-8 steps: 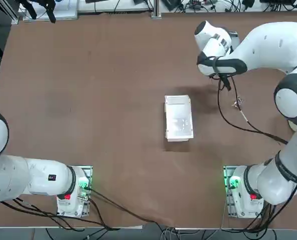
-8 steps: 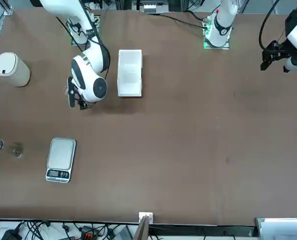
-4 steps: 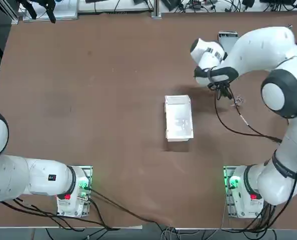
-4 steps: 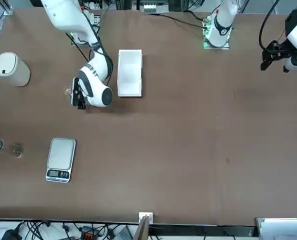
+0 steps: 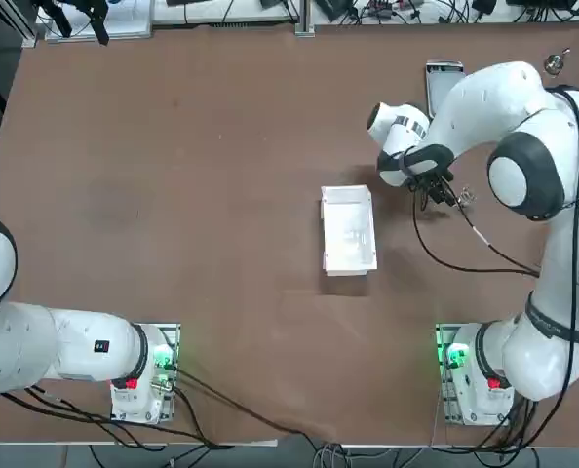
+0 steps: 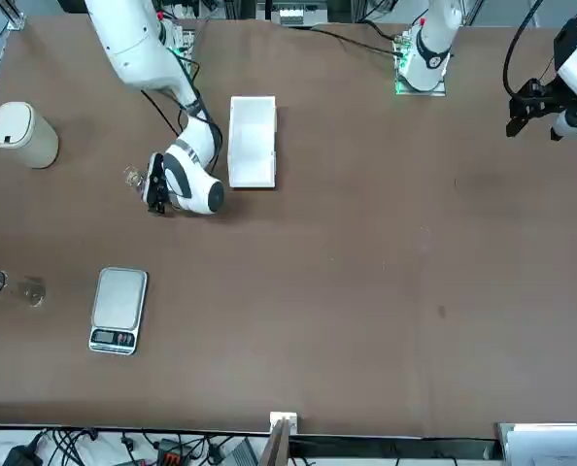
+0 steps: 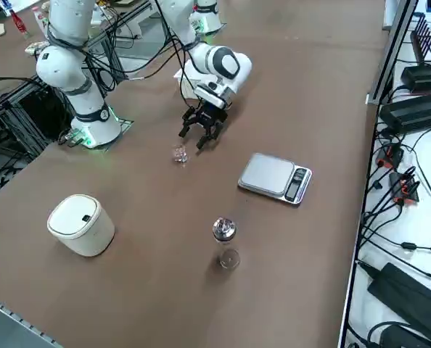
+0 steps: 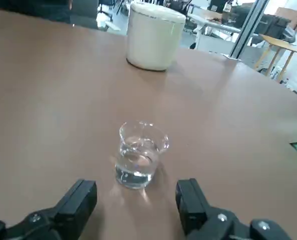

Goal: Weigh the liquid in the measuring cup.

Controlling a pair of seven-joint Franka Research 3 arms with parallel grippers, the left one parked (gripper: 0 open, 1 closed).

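One small transparent glass measuring cup (image 8: 139, 161), upright with clear liquid, is stood apart just beyond the right gripper (image 8: 136, 207), whose black fingers are spread.

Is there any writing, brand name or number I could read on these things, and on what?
None can be read.
The scale has a dark panel at one end; any figures on it are too small to tell.
The measuring cup, just ahead of the open right gripper, shows no printed marks.
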